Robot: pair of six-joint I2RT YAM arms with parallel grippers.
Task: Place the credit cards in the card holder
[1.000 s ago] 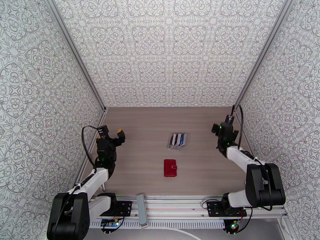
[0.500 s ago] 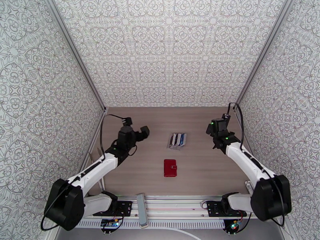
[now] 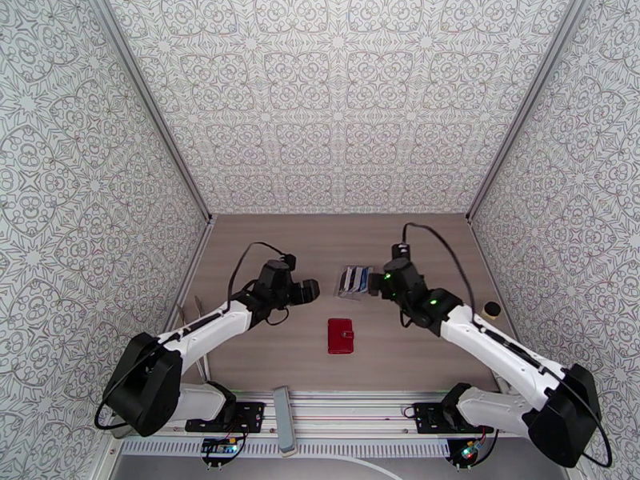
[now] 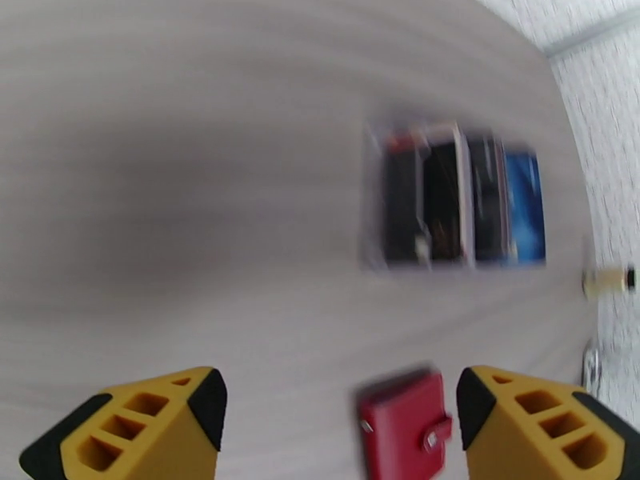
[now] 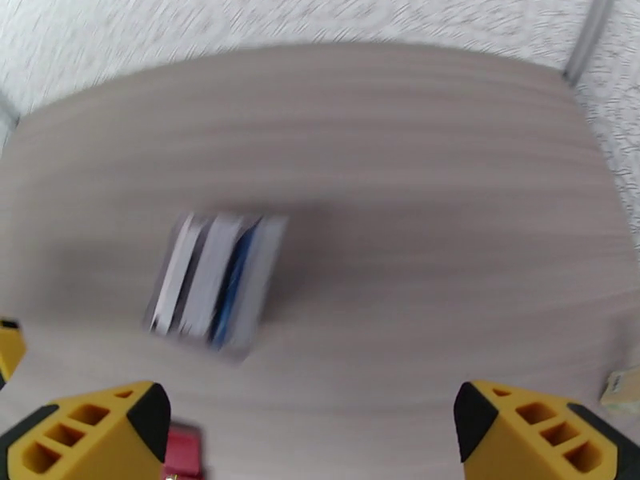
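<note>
The credit cards (image 3: 354,280) lie in an overlapping row, flat on the table (image 3: 264,234), a little beyond the card holder (image 3: 341,336), which is closed with its snap tab shut and sits apart from them. The left gripper (image 3: 308,291) is near the row on one side and the right gripper (image 3: 376,283) just beside it on the other. Both have their fingers well apart with nothing between them. We think the main danger is that the two grippers meet each other over so small a target. The cards are also thin and flat, so a finger may push the row or take two at once. The closed holder stands in the way too, because no card can enter before it is opened. A small pale object (image 3: 490,309) near the right edge and a grey bar (image 3: 281,418) at the near rail are well apart from this work.
</note>
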